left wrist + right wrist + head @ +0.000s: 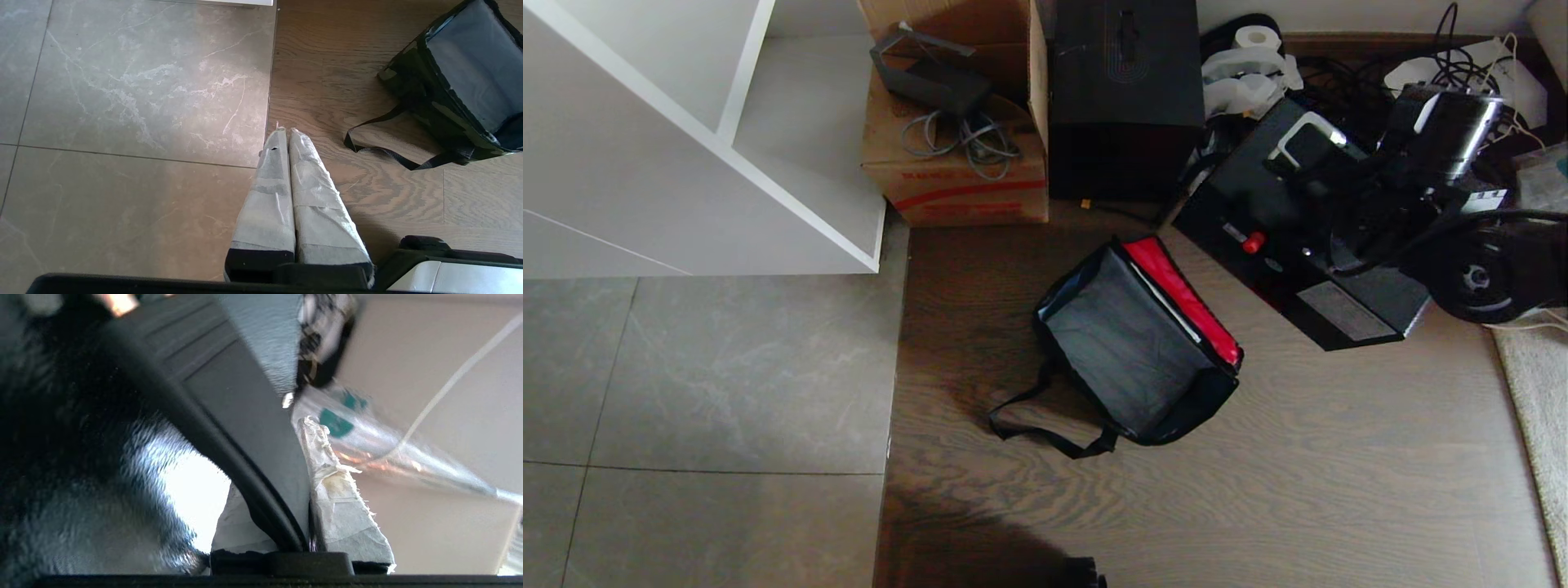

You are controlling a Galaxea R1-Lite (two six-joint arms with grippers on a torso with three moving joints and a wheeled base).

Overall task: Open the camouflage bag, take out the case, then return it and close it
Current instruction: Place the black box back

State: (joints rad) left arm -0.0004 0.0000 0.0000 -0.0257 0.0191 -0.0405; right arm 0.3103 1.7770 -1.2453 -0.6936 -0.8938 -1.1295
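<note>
Head view, L to R: white shelf unit (686, 139) fills upper left, grey tile floor (711, 376) below it. Cardboard box (956, 163) at top centre-left w/ a dark adapter (927, 77) and grey cable (968, 135) on it. Tall black box (1125, 98) just right of it at top centre.

Mid frame, on the wood floor (1298, 474), the camouflage bag (1135, 351) lies open: grey inner panel facing up, red lining along its right edge, black strap looping toward lower left. Bag looks empty.

Upper right: the case (1307, 237), flat & black, is up off the floor and tilted, its lower corner toward frame centre-right, apart from the bag. Right gripper (304, 490) is clamped on the case's black handle; in the right wrist view the handle runs between the taped fingers (339, 498). Cable clutter (1445, 73) behind, at top right.

Left gripper (288, 134): taped fingers pressed together, nothing between them, hanging over the tile/wood seam, bag at upper right of that view, well apart.
</note>
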